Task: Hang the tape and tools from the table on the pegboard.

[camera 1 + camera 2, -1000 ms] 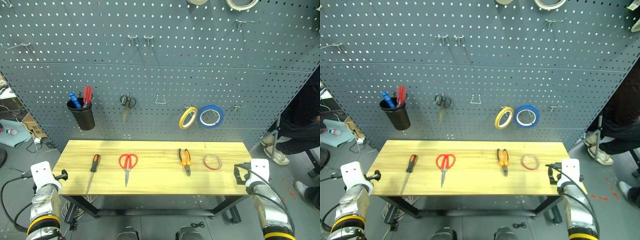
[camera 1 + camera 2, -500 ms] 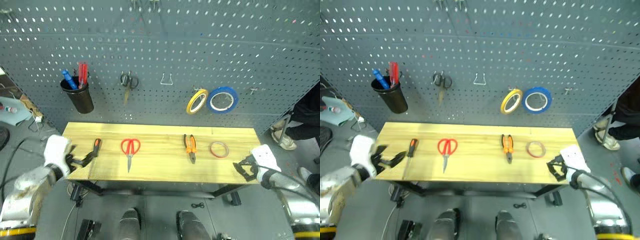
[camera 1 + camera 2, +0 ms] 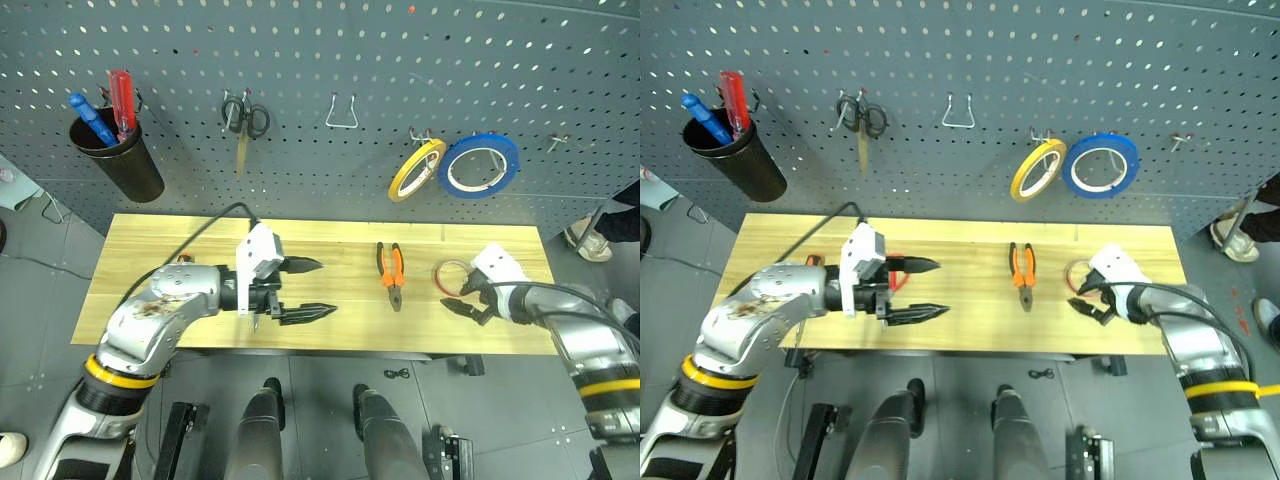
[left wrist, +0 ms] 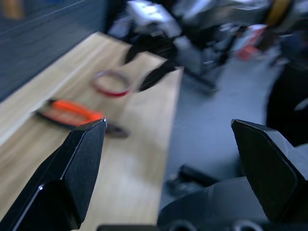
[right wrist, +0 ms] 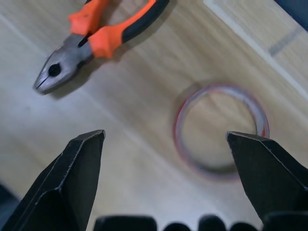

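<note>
Over the middle of the table [image 3: 340, 335], my left gripper [image 3: 328, 287] is open and points right. The red-handled scissors lie mostly hidden under it, with a sliver of red [image 3: 896, 281] between its fingers. Behind my left forearm only the screwdriver's handle end [image 3: 810, 261] peeks out. The orange-and-black pliers [image 3: 392, 272] lie flat right of centre. The red-rimmed tape [image 5: 219, 130] lies near the right end, and my right gripper [image 3: 462, 304] hangs open just above its near side, empty. The pegboard [image 3: 330, 50] rises behind the table.
On the pegboard hang a black cup [image 3: 115, 160] with blue and red screwdrivers, small dark scissors [image 3: 243, 120], an empty hook [image 3: 342, 112], a yellow roll [image 3: 417, 170] and a blue roll [image 3: 482, 163]. A person's shoe [image 3: 595, 240] shows at the right edge.
The camera has tilted down. My left arm swung from the table's left end to over the scissors and turned rightward. My right gripper sank and moved in over the tape ring.
</note>
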You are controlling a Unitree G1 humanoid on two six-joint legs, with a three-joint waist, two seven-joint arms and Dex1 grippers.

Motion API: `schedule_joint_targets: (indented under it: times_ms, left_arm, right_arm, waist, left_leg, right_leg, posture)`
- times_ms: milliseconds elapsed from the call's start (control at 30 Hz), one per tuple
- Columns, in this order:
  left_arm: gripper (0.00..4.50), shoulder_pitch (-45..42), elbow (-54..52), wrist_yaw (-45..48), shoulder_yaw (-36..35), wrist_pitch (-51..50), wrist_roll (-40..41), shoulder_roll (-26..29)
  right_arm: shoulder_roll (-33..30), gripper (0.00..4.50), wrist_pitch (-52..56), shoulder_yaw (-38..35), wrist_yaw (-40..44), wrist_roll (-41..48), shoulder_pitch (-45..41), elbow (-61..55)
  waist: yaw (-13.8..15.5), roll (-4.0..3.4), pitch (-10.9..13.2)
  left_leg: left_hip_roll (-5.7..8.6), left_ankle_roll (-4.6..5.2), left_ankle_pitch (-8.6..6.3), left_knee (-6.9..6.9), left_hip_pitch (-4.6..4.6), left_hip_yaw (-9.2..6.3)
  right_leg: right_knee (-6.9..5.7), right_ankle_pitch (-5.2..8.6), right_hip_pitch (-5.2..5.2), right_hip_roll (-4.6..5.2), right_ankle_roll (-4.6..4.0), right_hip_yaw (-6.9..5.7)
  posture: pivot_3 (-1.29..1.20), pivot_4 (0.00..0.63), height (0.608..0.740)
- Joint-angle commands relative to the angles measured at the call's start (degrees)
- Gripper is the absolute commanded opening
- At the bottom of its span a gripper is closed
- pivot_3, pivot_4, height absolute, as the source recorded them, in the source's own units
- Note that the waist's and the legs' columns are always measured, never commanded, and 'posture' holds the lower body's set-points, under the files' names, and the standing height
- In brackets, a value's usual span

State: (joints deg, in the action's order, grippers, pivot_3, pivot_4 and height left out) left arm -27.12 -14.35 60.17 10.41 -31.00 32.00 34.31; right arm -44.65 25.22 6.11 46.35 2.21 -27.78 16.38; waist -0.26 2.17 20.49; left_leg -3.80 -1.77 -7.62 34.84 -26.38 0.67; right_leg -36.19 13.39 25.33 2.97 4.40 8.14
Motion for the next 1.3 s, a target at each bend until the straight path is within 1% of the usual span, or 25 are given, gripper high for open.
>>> schedule_joint_targets:
  times_ms: [33, 133, 233, 333, 467, 533, 600, 633, 733, 767, 800, 867, 900, 933, 967, 1000, 1033, 1067, 1100, 1133, 1167, 1233, 1300]
  left_arm:
    - [4.42, 0.1, 0.53, 4.54, 0.69, 4.67, -0.98, -0.36]
    - [4.42, -0.22, 1.23, 5.55, 0.42, 6.53, -1.23, -1.42]
    - [4.42, -1.12, 1.02, 4.87, -0.26, 6.74, -0.94, -2.92]
    - [4.42, -1.53, 0.6, 4.48, -0.73, 6.2, -0.51, -3.54]
    - [4.5, -1.57, 0.58, 3.78, -1.26, 6.37, -0.97, -3.77]
    - [4.5, -1.34, 0.04, 3.06, -1.94, 5.27, -0.12, -3.79]
    - [4.5, -1.01, -0.59, 2.89, -2.2, 4.96, 0.27, -3.6]
    - [4.5, -0.84, -0.72, 2.91, -2.2, 5.03, 0.21, -3.57]
    - [4.5, -1.12, -0.14, 3.05, -2.05, 5.52, -0.48, -3.87]
    - [4.5, -1.35, 0.28, 3.02, -1.89, 5.76, -0.72, -4.16]
    - [4.5, -1.74, 0.64, 3.01, -1.76, 6.02, -0.92, -4.48]
    - [4.5, -2.57, 1.47, 2.95, -1.42, 6.47, -1.25, -5.38]
    - [4.5, -3.28, 1.99, 2.96, -1.43, 6.39, -1.19, -5.89]
    - [4.5, -3.92, 2.3, 3.06, -1.54, 6.1, -1.0, -6.22]
    - [4.5, -4.43, 2.6, 3.13, -1.64, 5.78, -0.78, -6.56]
    - [4.5, -4.89, 3.09, 2.98, -1.6, 5.57, -0.66, -7.16]
    - [4.5, -5.67, 3.49, 2.46, -1.52, 4.54, -0.06, -8.12]
    - [4.5, -6.59, 3.6, 1.85, -1.72, 2.99, 0.95, -8.99]
    - [4.5, -7.31, 3.9, 1.27, -1.77, 1.92, 1.58, -10.05]
    - [4.5, -8.22, 3.79, 0.86, -2.01, 0.63, 2.57, -10.89]
    - [4.5, -8.9, 3.93, 0.65, -2.15, -0.06, 3.03, -11.66]
    - [4.5, -10.89, 4.32, -0.53, -3.38, -2.22, 5.25, -13.63]
    - [4.5, -12.77, 4.21, -1.3, -4.28, -3.64, 7.17, -15.31]
  right_arm:
    - [0.64, 4.5, -1.89, 1.1, 1.22, -1.91, -3.28, 6.05]
    - [1.87, 4.5, -2.09, 2.39, 1.58, -3.32, -6.71, 12.82]
    - [3.61, 4.5, -4.69, 2.9, 1.37, -4.42, -9.85, 21.03]
    - [4.54, 4.5, -10.01, 4.21, 1.23, -6.54, -11.97, 28.05]
    - [5.29, 3.36, -14.75, 4.84, 0.27, -8.46, -14.45, 35.62]
    - [5.45, 2.6, -15.91, 4.56, 0.4, -8.7, -15.25, 37.54]
    - [5.63, 1.94, -16.41, 4.15, 0.73, -8.73, -15.67, 38.45]
    - [5.77, 1.52, -16.67, 4.04, 0.91, -8.73, -15.69, 38.62]
    - [5.96, 0.59, -18.98, 4.64, 1.35, -9.34, -14.52, 38.11]
    - [5.98, 0.16, -19.9, 4.82, 1.2, -9.66, -13.98, 37.97]
    - [5.96, 0.03, -20.4, 4.62, 1.05, -9.61, -13.4, 37.39]
    - [5.32, 0.03, -21.2, 3.8, 0.47, -9.42, -11.99, 35.26]
    - [4.28, 0.03, -21.4, 2.96, -0.14, -9.18, -10.27, 31.96]
    - [3.29, 0.03, -21.22, 2.12, -0.45, -8.81, -8.49, 28.44]
    - [2.43, 0.03, -20.56, 1.29, -0.77, -8.44, -6.59, 24.86]
    - [1.56, 0.03, -19.57, 0.15, -1.8, -8.19, -4.18, 20.76]
    - [-0.05, 0.03, -18.62, -2.3, -3.29, -8.04, 0.78, 12.85]
    - [-1.44, 0.03, -17.1, -5.12, -4.5, -7.82, 6.01, 4.41]
    - [-2.21, 0.03, -15.85, -8.03, -6.37, -8.03, 11.04, -3.01]
    - [-2.41, 0.03, -14.3, -11.52, -8.52, -8.68, 16.21, -10.74]
    - [-2.23, 0.03, -13.07, -13.92, -10.35, -9.39, 19.89, -15.93]
    - [-0.75, 0.03, -12.76, -18.92, -15.58, -12.29, 26.47, -25.84]
    - [0.79, 0.03, -14.3, -22.2, -21.17, -15.89, 29.94, -32.06]
  waist:
    - [-0.01, -0.03, 0.66]
    - [-0.03, 0.01, 1.39]
    - [-0.11, 0.02, 1.87]
    - [-0.13, 0.01, 2.48]
    - [-0.49, 0.04, 2.58]
    - [-0.56, 0.05, 2.58]
    - [-0.55, 0.05, 2.58]
    - [-0.55, 0.05, 2.58]
    - [-0.51, 0.05, 2.58]
    - [-0.51, 0.06, 2.56]
    - [-0.5, 0.07, 2.55]
    - [-0.5, 0.1, 2.49]
    - [-0.47, 0.09, 2.44]
    - [-0.36, 0.09, 2.41]
    - [-0.19, 0.08, 2.41]
    - [-0.1, 0.05, 2.39]
    - [0.11, -0.18, 2.01]
    - [0.53, -0.53, 1.32]
    - [0.65, -0.64, 0.88]
    - [0.84, -0.78, -0.25]
    - [0.87, -0.75, -1.35]
    - [0.43, -0.73, -3.71]
    - [-0.09, -0.61, -5.83]
  left_leg:
    - [0.0, -0.01, -0.02, 0.01, -0.04, -0.05]
    - [0.11, -0.03, -0.04, 0.05, -0.08, -0.09]
    - [0.32, -0.03, -0.04, 0.08, -0.11, -0.13]
    - [0.41, -0.04, -0.03, 0.18, -0.11, -0.22]
    - [0.47, -0.08, -0.01, 0.24, -0.12, -0.32]
    - [0.46, -0.08, -0.01, 0.23, -0.12, -0.38]
    - [0.46, -0.14, 0.03, 0.23, -0.12, -0.45]
    - [0.46, -0.17, 0.05, 0.23, -0.12, -0.49]
    - [0.46, -0.25, 0.1, 0.24, -0.11, -0.55]
    - [0.46, -0.28, 0.12, 0.24, -0.11, -0.59]
    - [0.46, -0.3, 0.13, 0.24, -0.12, -0.63]
    - [0.46, -0.33, 0.15, 0.25, -0.11, -0.71]
    - [0.46, -0.37, 0.18, 0.25, -0.11, -0.75]
    - [0.46, -0.39, 0.19, 0.25, -0.11, -0.8]
    - [0.46, -0.45, 0.23, 0.23, -0.13, -0.84]
    - [0.47, -0.53, 0.28, 0.24, -0.22, -0.9]
    - [0.49, -0.57, 0.3, 0.25, -0.35, -0.94]
    - [0.52, -0.62, 0.36, 0.3, -0.62, -1.01]
    - [0.63, -0.66, 0.38, 0.42, -1.0, -1.17]
    - [0.69, -0.7, 0.41, 0.43, -1.0, -1.19]
    - [0.77, -1.0, 0.59, 0.43, -1.25, -1.2]
    - [0.86, -1.06, 0.63, 0.4, -1.36, -1.24]
    - [0.97, -1.07, 0.63, 0.4, -1.31, -1.23]
  right_leg:
    - [0.01, 0.01, 0.0, 0.0, -0.01, -0.04]
    - [0.02, 0.03, -0.02, 0.1, 0.02, -0.07]
    - [0.0, 0.01, -0.05, 0.28, 0.12, -0.1]
    - [-0.03, -0.02, -0.13, 0.34, 0.19, -0.14]
    - [-0.03, -0.04, -0.2, 0.39, 0.26, -0.2]
    - [-0.05, -0.04, -0.2, 0.39, 0.25, -0.28]
    - [-0.08, -0.04, -0.21, 0.38, 0.24, -0.35]
    - [-0.09, -0.04, -0.23, 0.38, 0.24, -0.4]
    - [-0.09, -0.05, -0.3, 0.39, 0.24, -0.48]
    - [-0.08, -0.05, -0.31, 0.39, 0.24, -0.52]
    - [-0.09, -0.05, -0.32, 0.39, 0.24, -0.56]
    - [-0.08, -0.05, -0.37, 0.39, 0.24, -0.67]
    - [-0.09, -0.06, -0.38, 0.39, 0.23, -0.72]
    - [-0.08, -0.06, -0.43, 0.39, 0.22, -0.8]
    - [-0.09, -0.06, -0.43, 0.41, 0.21, -0.87]
    - [-0.12, -0.07, -0.38, 0.42, 0.21, -0.94]
    - [-0.14, -0.07, -0.29, 0.44, 0.21, -0.98]
    - [-0.16, -0.09, -0.13, 0.5, 0.19, -1.1]
    - [-0.16, -0.08, 0.12, 0.6, 0.21, -1.25]
    - [-0.2, -0.05, 0.12, 0.64, 0.25, -1.25]
    - [-0.18, -0.04, 0.35, 0.73, 0.26, -1.28]
    - [-0.07, -0.03, 0.4, 0.82, 0.29, -1.37]
    - [0.0, -0.03, 0.28, 0.92, 0.32, -1.43]
  posture:
    - [0.03, 0.447, 0.74]
    - [0.04, 0.456, 0.74]
    - [0.05, 0.462, 0.74]
    - [0.06, 0.462, 0.74]
    - [0.07, 0.462, 0.74]
    - [0.08, 0.458, 0.74]
    - [0.09, 0.451, 0.74]
    - [0.09, 0.444, 0.74]
    - [0.08, 0.43, 0.74]
    - [0.08, 0.412, 0.74]
    - [0.08, 0.407, 0.74]
    - [0.07, 0.377, 0.74]
    - [0.06, 0.357, 0.74]
    - [0.06, 0.357, 0.74]
    - [0.06, 0.344, 0.74]
    - [0.04, 0.308, 0.74]
    - [0.02, 0.257, 0.74]
    - [0.02, 0.257, 0.74]
    - [0.0, 0.2, 0.74]
    - [0.0, 0.187, 0.74]
    - [-0.01, 0.161, 0.74]
    - [-0.03, 0.123, 0.74]
    - [-0.04, 0.097, 0.74]
